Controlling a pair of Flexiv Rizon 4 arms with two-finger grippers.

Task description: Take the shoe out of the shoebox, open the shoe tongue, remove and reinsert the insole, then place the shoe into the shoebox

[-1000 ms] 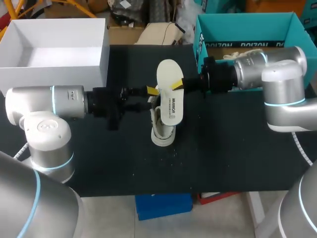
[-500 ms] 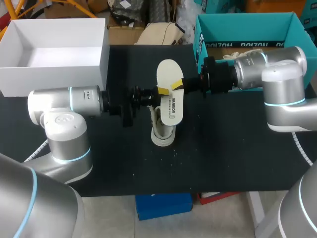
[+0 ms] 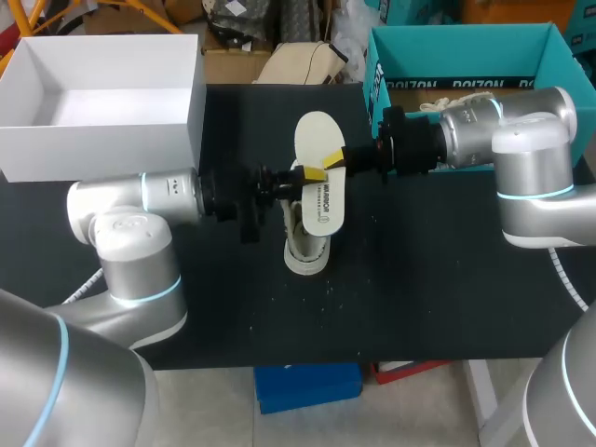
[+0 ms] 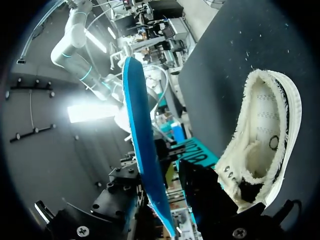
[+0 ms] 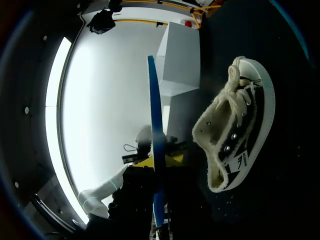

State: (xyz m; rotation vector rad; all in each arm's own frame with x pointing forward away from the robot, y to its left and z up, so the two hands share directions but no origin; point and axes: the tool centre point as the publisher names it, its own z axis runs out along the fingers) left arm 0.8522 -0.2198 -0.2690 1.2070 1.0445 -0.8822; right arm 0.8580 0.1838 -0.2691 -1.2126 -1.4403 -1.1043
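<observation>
The black desk (image 3: 447,298) fills the middle of the head view, its matte top dotted with small pale specks just below the cream canvas sneaker (image 3: 300,244), which rests on it at the centre. A white shoebox (image 3: 102,93) stands open at the upper left corner of the desk and a teal shoebox (image 3: 466,51) stands open at the upper right. The insole (image 3: 318,140) is held up in the air just above the sneaker, its pale face turned upward. The right arm (image 3: 503,130) comes in from the right, and the right pincer (image 3: 333,160) is clamped on the insole's right edge. The left arm (image 3: 140,200) comes in from the left, with the left pincer (image 3: 312,174) at the insole's left edge; it is partly open; I cannot tell whether it is moving. In the left wrist view the insole (image 4: 142,145) shows edge-on and blue ahead of the pincer, with the sneaker (image 4: 265,130) beside it, its lining visible. In the right wrist view the insole (image 5: 156,130) also stands edge-on, the sneaker (image 5: 240,125) beside it on the dark surface.
</observation>
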